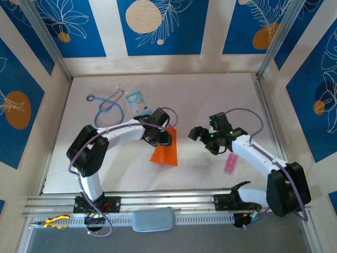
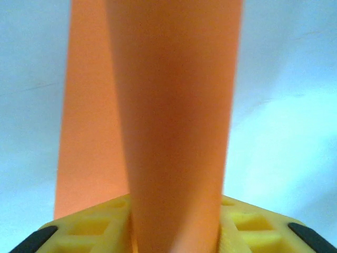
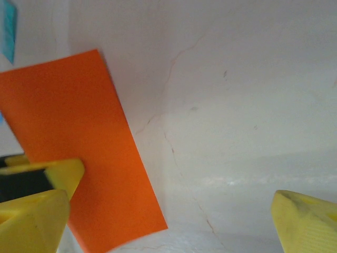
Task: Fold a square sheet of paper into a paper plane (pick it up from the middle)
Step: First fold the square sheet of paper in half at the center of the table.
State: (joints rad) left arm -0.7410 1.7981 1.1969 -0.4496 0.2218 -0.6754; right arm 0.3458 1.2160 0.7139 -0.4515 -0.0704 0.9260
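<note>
1. Top view: the square sheet of paper (image 1: 164, 153) lies at the centre of the surface (image 1: 210, 100), bright orange, with one part raised off the surface under the left gripper (image 1: 163, 140).
2. Left wrist view: the sheet (image 2: 174, 105) rises as a bowed orange ridge running to 12 o'clock. The left gripper (image 2: 174, 229) has its jaws partly closed, and both yellow fingers (image 2: 89, 225) press against the sides of the ridge, pinching it.
3. Right wrist view: the sheet (image 3: 79, 158) appears at 9 o'clock as a flat oblong with one straight edge lying on the surface. The right gripper (image 3: 174, 197) has its jaws spread wide and holds nothing. One yellow finger (image 3: 37, 208) overlaps the sheet's lower edge in the frame; whether it touches cannot be determined.
4. Top view: the right gripper (image 1: 202, 141) stands at 3 o'clock from the sheet, near but apart.
5. A blue stethoscope (image 1: 105, 108) lies at 10 o'clock from the sheet, a light-blue packet (image 1: 136, 100) at 11 o'clock, and a pink strip (image 1: 230, 163) at 4 o'clock.
6. The surface is pale, with faint hairline marks.
7. The walls (image 1: 79, 26) carry blue panels with white leaf outlines.
8. Yellow-handled pliers (image 1: 55, 221) rest on the near rail at 7 o'clock.
</note>
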